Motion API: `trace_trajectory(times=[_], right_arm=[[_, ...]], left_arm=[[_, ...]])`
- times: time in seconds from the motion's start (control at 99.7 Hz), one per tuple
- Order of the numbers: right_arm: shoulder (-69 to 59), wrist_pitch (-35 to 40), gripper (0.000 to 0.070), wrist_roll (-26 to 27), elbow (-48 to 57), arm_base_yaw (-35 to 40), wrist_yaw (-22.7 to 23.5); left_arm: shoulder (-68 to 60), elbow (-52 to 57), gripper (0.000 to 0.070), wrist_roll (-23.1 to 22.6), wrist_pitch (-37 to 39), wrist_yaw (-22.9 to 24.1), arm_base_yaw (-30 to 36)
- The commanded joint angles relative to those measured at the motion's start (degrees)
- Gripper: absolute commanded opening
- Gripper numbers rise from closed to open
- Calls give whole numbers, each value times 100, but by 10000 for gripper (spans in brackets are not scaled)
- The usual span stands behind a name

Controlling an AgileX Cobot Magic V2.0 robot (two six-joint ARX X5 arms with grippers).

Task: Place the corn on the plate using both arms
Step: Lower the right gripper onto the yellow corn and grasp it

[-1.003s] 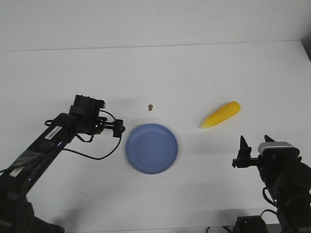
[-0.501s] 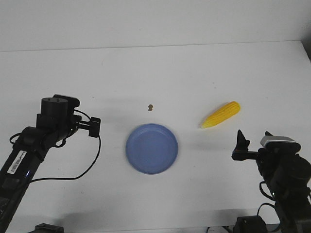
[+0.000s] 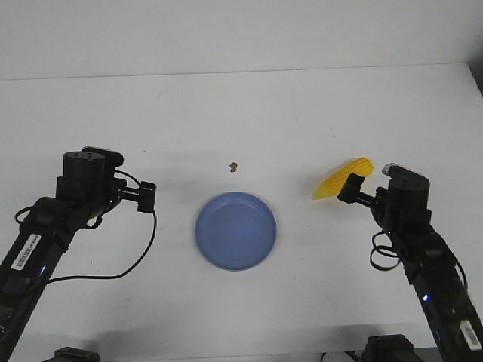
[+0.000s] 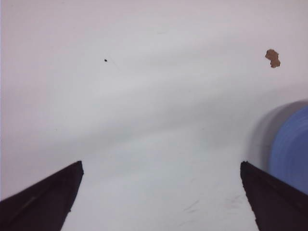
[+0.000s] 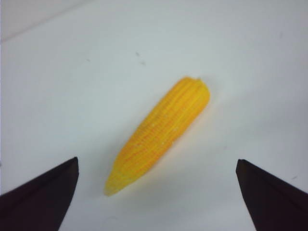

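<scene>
The yellow corn [image 3: 339, 181] lies on the white table to the right of the blue plate [image 3: 235, 230], its pointed end toward the plate. My right gripper [image 3: 351, 188] hovers right at the corn and partly covers it. In the right wrist view the corn [image 5: 161, 132] lies free on the table between and beyond the open fingers [image 5: 41, 195], with the gripper [image 5: 157, 160] empty. My left gripper [image 3: 146, 196] is open and empty to the left of the plate, apart from it. The left wrist view shows the gripper [image 4: 160, 164] over bare table, with the plate's rim [image 4: 293, 149] at the side.
A tiny brown speck [image 3: 234, 166] lies behind the plate and also shows in the left wrist view [image 4: 273, 57]. The table's back edge [image 3: 241, 73] runs across the far side. A cable [image 3: 136, 260] loops from the left arm.
The right arm has moved forward from the front edge to the corn. The left arm pulled back left from the plate a second ago and has held still since.
</scene>
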State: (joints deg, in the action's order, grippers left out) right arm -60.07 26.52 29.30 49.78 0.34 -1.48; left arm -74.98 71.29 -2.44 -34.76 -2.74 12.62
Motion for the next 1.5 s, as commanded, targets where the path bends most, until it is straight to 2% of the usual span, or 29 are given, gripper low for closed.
trace_trajectory(times=[0.0,0.17,0.311,1.153,1.253,1.494], right_arm=[[-407,-160,700,520,103,-2,2],[-1239,-876,700,909,103,-2,74],[-1781,-1233,700,1147,118,-4,306],[-2905,-2312,700,1187,122,-96,365],[-2962,-2367,700,1191,122,-151,516],[-3088,-2365,693,1187,122,-160,492]], left_arm=[[-70,48,700,-17,26,-4,13],[-70,48,700,15,17,-26,15],[-70,48,700,33,17,-26,15],[-70,48,700,55,15,-28,15],[-70,48,700,55,15,-28,15],[-70,48,700,55,15,-28,15]])
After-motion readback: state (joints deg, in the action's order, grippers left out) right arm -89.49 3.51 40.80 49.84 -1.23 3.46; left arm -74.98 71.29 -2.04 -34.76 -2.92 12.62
